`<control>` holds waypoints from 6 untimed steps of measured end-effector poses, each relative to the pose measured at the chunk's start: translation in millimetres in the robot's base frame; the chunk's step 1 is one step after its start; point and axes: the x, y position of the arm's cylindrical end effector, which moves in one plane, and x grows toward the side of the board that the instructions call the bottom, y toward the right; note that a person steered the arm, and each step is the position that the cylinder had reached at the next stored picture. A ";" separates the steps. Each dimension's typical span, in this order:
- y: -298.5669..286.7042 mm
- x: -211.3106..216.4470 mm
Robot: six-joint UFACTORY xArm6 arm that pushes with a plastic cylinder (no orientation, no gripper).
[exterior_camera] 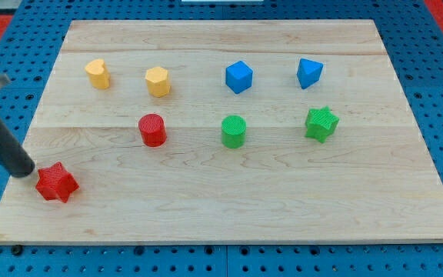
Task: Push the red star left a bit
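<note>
Sitting low at the view's left, the red star [57, 182] lies near the board's [229, 211] bottom-left corner. My tip [26, 172] rests just beside its upper-left edge, perhaps touching; I have no fingers, only the bare rod. Farther up sit a red cylinder [153, 129], green cylinder [234, 131] and green star [321, 123]. Along the top run two yellow blocks [98, 73] [158, 81] and two blue blocks [238, 76] [309, 72].
</note>
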 end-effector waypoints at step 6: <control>64.3 29.7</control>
